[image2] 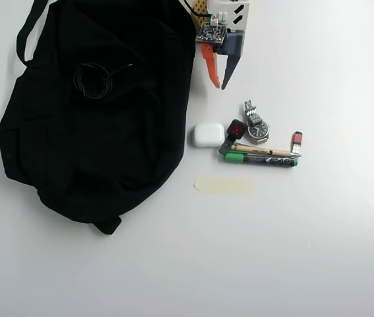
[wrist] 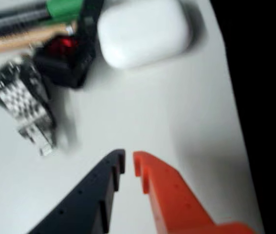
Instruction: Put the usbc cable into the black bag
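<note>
Gripper [wrist: 129,163] nearest the wrist camera: dark finger [wrist: 91,195] on the left, orange finger [wrist: 172,195] on the right, tips narrowly apart with bare white table [wrist: 142,117] between them, gripping nothing. Both fingers cut off by the bottom edge.

Beyond the tips, smeared by blur: metal wristwatch [wrist: 23,105] at left, its band only a checkered patch; small black block [wrist: 62,61] with a red spot just behind it; white earbud case [wrist: 145,31] at upper centre, top cut by the frame. Farthest back, at the upper left edge, pens [wrist: 26,19] in part only, one with a green section. Black mass down the right side, too dark to read any detail.

Seen from overhead, gripper [image2: 218,84] hanging over the table just right of the black bag [image2: 94,165], tips pointing down the picture toward the earbud case [image2: 208,135], wristwatch [image2: 256,122], black block [image2: 235,131] and pens [image2: 262,156]. Small red-ended item [image2: 297,139] at the row's right end, too small to identify. Strip of tape [image2: 224,185] below the pens.

Usbc cable [image2: 93,80] coiled loosely on top of the bag's upper part, black on black and hard to pick out, one end trailing right; well apart from the gripper, to its left in this view. Not visible in the wrist view.
</note>
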Robot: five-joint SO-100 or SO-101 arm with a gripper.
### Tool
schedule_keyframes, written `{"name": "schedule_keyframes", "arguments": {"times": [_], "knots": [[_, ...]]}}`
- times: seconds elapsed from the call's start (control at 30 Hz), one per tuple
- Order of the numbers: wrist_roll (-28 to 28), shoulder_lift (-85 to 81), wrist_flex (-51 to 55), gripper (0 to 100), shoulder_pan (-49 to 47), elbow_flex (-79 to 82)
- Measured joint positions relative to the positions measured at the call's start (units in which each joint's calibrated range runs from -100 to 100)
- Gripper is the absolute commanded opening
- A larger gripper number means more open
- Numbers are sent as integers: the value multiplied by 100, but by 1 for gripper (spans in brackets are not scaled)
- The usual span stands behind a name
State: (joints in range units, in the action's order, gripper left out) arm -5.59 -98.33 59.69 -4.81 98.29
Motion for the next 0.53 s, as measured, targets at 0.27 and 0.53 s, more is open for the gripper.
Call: {"name": "schedule_keyframes", "arguments": {"times": [0.27,0.53], "knots": [[10,0,1099,2,0,34],[10,0,1150,2,0,34]]}}
